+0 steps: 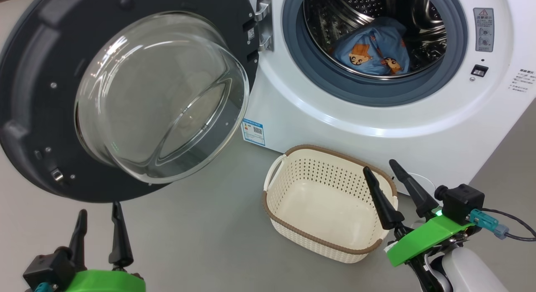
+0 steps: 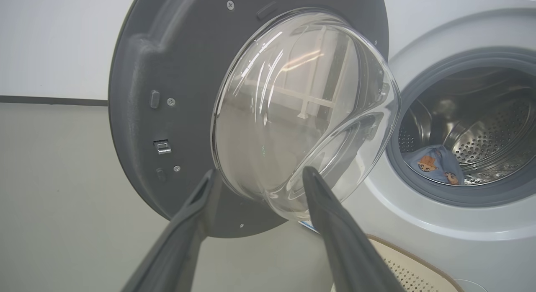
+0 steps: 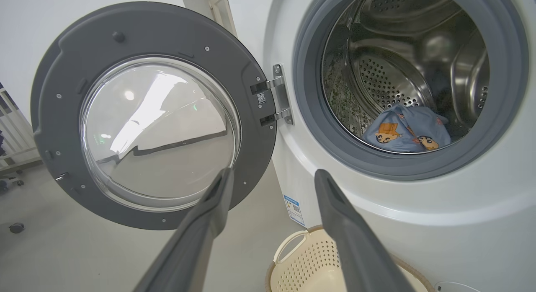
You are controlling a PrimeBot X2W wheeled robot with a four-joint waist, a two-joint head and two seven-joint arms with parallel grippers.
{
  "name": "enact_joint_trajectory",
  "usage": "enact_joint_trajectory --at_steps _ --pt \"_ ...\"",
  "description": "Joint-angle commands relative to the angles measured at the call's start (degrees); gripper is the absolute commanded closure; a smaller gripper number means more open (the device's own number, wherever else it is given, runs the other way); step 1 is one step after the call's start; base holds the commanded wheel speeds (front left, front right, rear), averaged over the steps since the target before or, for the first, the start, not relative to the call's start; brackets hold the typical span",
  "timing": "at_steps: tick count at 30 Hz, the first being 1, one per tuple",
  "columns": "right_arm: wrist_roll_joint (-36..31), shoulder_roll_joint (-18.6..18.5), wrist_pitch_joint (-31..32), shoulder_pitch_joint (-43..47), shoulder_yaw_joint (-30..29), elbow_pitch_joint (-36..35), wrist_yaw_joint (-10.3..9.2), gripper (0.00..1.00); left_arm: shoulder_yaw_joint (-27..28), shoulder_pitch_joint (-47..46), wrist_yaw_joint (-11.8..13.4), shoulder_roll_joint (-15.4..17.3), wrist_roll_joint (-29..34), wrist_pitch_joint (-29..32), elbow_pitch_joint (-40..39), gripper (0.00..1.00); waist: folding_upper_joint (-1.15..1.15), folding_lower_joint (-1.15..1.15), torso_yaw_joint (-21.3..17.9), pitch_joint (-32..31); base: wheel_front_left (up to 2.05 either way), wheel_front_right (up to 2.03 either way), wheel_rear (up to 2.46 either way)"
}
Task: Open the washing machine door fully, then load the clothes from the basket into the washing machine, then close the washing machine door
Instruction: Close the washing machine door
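The washing machine [image 1: 377, 124] [image 3: 418, 208] stands with its door [image 1: 37, 95] [image 2: 138, 95] [image 3: 54, 95] swung wide to the left, glass bowl facing me. The clothes [image 1: 372, 53] [image 2: 435, 164] [image 3: 406, 130], a light blue bundle with cartoon prints, lie inside the steel drum. On the floor in front sits the basket [image 1: 293, 174] [image 3: 293, 258], with nothing in it. My left gripper [image 1: 99, 214] [image 2: 257, 174] is open at the lower left, below the door. My right gripper [image 1: 382, 168] [image 3: 272, 177] is open over the basket's right rim, holding nothing.
Grey floor [image 1: 201, 229] spreads between the door and the basket. A blue label sticker [image 1: 253, 132] marks the machine's lower front. A white railing [image 3: 12, 133] and a small caster [image 3: 16, 228] show far left in the right wrist view.
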Motion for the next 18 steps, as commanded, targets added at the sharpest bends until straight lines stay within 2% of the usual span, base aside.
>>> enact_joint_trajectory --at_steps 1,9,10,12,13,14,18 --pt "0.48 -0.28 -0.27 -0.36 1.16 -1.15 0.09 0.00 2.35 -0.86 -0.16 0.67 0.60 -0.32 -1.58 0.00 0.00 0.00 -0.18 0.01 0.00 0.00 0.00" --pt "0.61 -0.44 -0.27 -0.33 1.29 -1.06 0.09 0.00 3.05 -0.88 -0.53 0.58 0.77 -0.32 -1.98 0.00 0.00 0.00 -1.00 -0.10 0.00 0.00 0.00" --pt "0.62 -0.43 -0.27 -0.31 1.33 -1.04 0.09 0.00 3.17 -0.96 -0.64 0.62 0.75 -0.32 -2.07 0.08 0.00 0.00 -1.14 -0.15 0.00 0.00 0.00" --pt "0.65 -0.39 -0.27 -0.24 1.41 -1.03 0.09 0.00 3.45 -1.13 -0.81 0.77 0.66 -0.32 -2.31 0.55 0.00 0.00 -1.47 -0.23 0.00 0.00 0.00" --pt "0.65 -0.32 -0.27 -0.11 1.48 -1.04 0.09 0.00 3.85 -1.36 -1.05 0.85 0.32 -0.32 -2.74 0.89 0.00 0.00 -1.83 -0.34 0.00 0.00 0.00" --pt "0.65 -0.32 -0.27 -0.02 1.47 -1.03 0.09 0.00 4.08 -1.53 -1.22 0.89 0.05 -0.32 -3.02 1.00 0.00 0.00 -2.00 -0.39 0.00 0.00 0.00" --pt "0.67 -0.49 -0.27 0.30 1.45 -1.03 0.09 0.00 4.93 -2.79 -2.16 1.60 -1.83 -0.01 -3.96 1.00 0.00 0.00 -2.56 -0.44 0.00 0.00 0.00"
